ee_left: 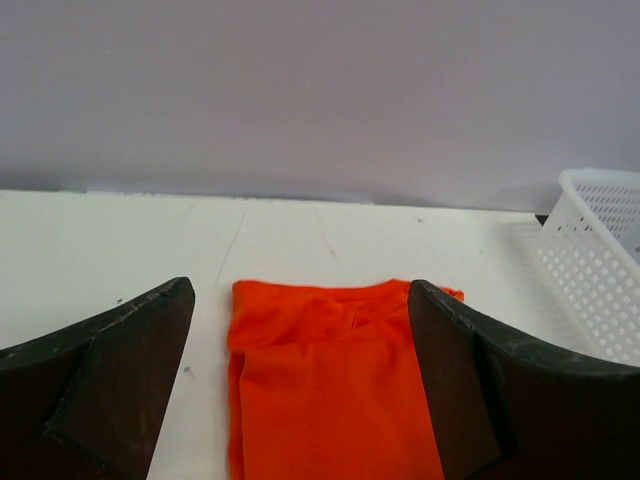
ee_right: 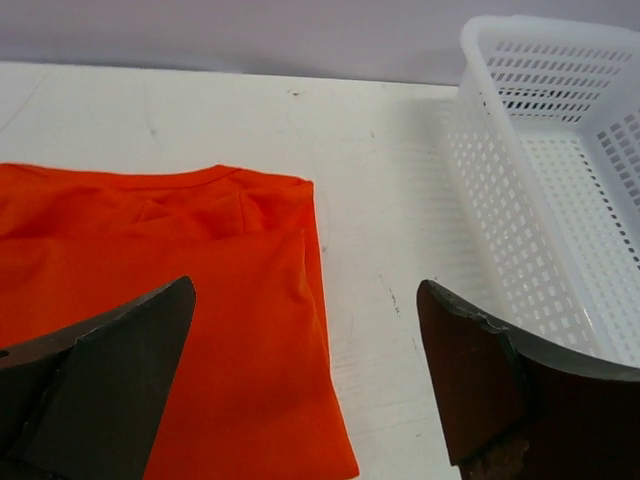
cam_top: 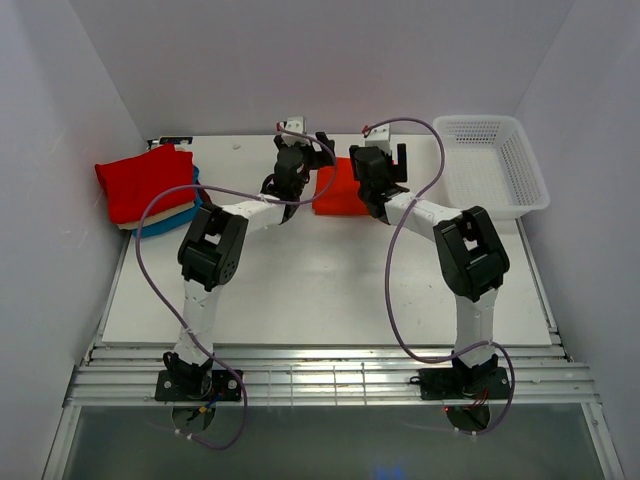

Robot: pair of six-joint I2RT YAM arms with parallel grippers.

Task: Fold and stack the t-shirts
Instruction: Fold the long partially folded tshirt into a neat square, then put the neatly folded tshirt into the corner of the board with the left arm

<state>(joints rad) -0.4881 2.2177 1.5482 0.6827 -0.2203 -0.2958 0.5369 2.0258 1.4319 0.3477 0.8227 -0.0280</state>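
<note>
A bright orange t-shirt (cam_top: 335,190) lies folded into a rectangle at the back middle of the table, its collar toward the wall. My left gripper (ee_left: 300,290) hovers open over the orange t-shirt (ee_left: 320,390), one finger on each side of it, and holds nothing. My right gripper (ee_right: 305,290) is open too and also empty. It straddles the right edge of the orange t-shirt (ee_right: 200,260). From above, the left gripper (cam_top: 308,150) and right gripper (cam_top: 385,160) flank the shirt. At the back left, folded t-shirts are stacked with red (cam_top: 145,182) on top and cream and teal-blue (cam_top: 170,222) under it.
A white mesh basket (cam_top: 490,165) stands at the back right, close to the right gripper, and it looks empty in the right wrist view, where the basket (ee_right: 560,150) fills the right side. Walls close in the table (cam_top: 330,290) on three sides. Purple cables loop over both arms.
</note>
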